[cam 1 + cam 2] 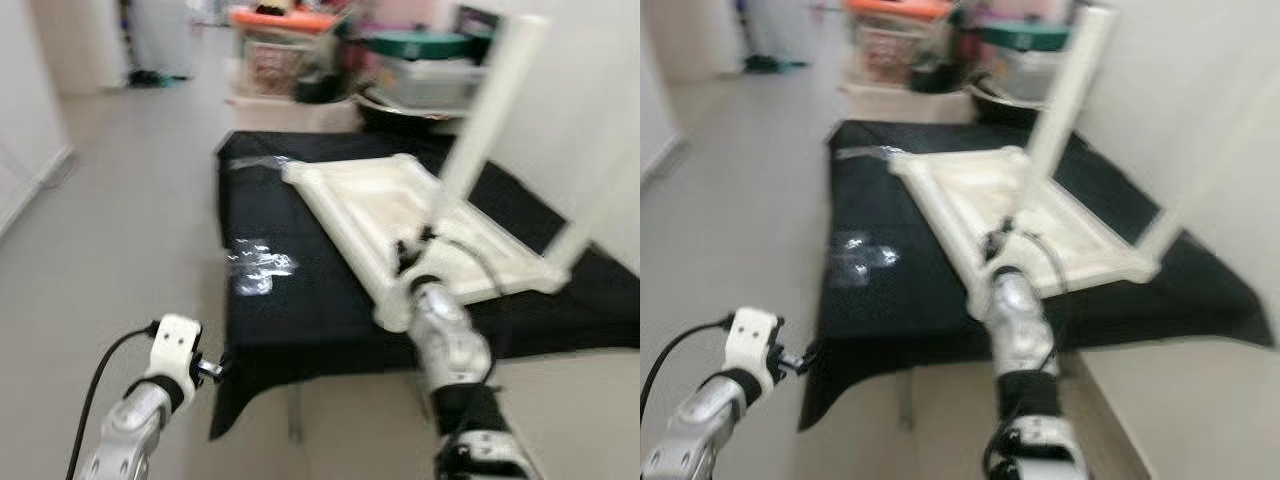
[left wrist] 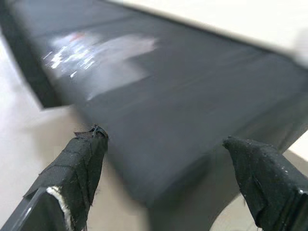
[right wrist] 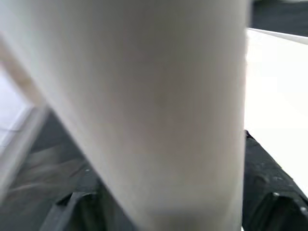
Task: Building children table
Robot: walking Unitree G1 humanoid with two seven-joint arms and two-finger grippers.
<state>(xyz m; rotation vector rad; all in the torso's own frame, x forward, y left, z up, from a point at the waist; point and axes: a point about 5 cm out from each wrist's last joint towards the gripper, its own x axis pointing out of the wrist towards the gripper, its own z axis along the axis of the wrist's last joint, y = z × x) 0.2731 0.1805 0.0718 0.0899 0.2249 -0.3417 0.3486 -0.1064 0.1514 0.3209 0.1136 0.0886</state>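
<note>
A white children's table frame (image 1: 372, 205) lies upside down on a low surface covered by a black cloth (image 1: 300, 320). One white leg (image 1: 487, 115) stands up from its near side, and a second leg (image 1: 600, 195) rises at the right corner. My right gripper (image 1: 413, 252) is shut on the base of the near leg. In the right wrist view that leg (image 3: 159, 96) sits between the black fingers (image 3: 269, 192). My left gripper (image 2: 163, 137) is open and holds nothing, low at the cloth's front left edge (image 1: 215, 368).
A crumpled clear plastic bag (image 1: 258, 265) lies on the cloth left of the frame, and another clear piece (image 1: 255, 160) lies near the far corner. Bins and boxes (image 1: 400, 60) are stacked behind. Bare floor (image 1: 110, 230) spreads to the left and a pale wall (image 1: 590, 90) stands on the right.
</note>
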